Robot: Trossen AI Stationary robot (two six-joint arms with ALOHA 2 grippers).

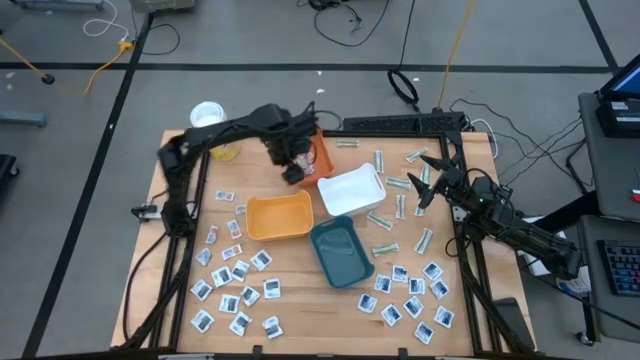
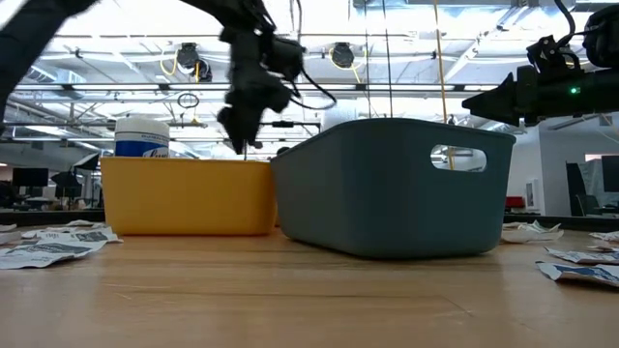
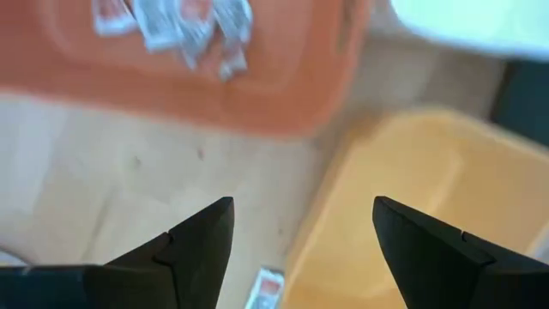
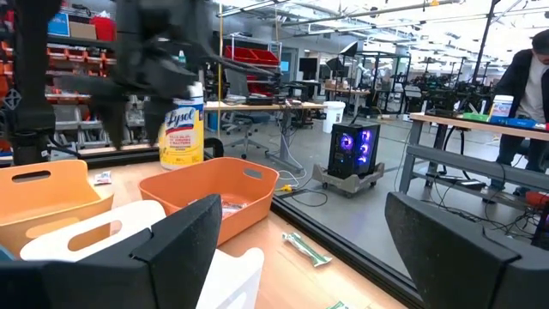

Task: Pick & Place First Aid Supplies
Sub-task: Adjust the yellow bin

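Hovering over orange tray (image 1: pixel 320 152) at upper centre of high view: left gripper (image 1: pixel 293 166), fingers spread, nothing between them. Several sachets (image 3: pixel 176 21) lie inside that tray (reddish print, blurred). Yellow tray (image 1: pixel 279 216) just below, white tray (image 1: pixel 351 190) to its right, teal tray (image 1: pixel 342 251) lower centre. Square white sachets (image 1: pixel 235 280) scattered lower left, more lower right; narrow grey-green strips (image 1: pixel 386 219) right of centre. Right gripper (image 1: pixel 428 180) waits at right, jaws wide, empty. Lysol canister (image 4: pixel 181 131) upper left.

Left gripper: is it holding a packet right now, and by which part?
Nothing is held. The left gripper is open and empty above the orange tray, where packets lie.
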